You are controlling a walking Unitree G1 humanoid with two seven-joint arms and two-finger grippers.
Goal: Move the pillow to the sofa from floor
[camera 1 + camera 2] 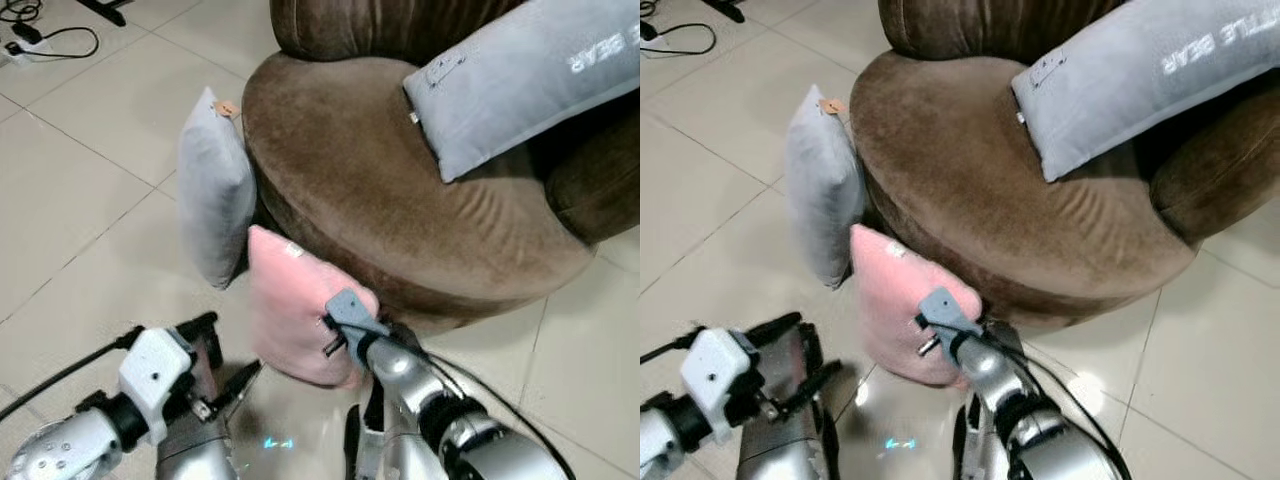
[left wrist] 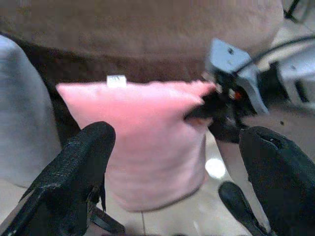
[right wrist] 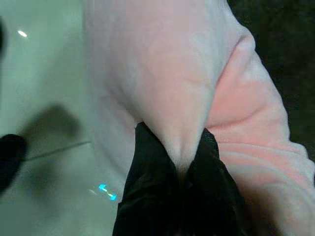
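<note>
Leaning against the brown sofa (image 1: 400, 190) edge, pink pillow (image 1: 295, 315) stood on bare floor tiles (image 1: 90, 200) — right gripper (image 3: 182, 162) fingers pinched its corner, left gripper (image 2: 172, 182) fingers spread wide just beside.

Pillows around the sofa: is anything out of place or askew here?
Yes. The pink pillow and a grey pillow stand on edge on the floor, leaning against the sofa base. The right gripper pinches the pink pillow's fabric; the left gripper is open before it.
</note>
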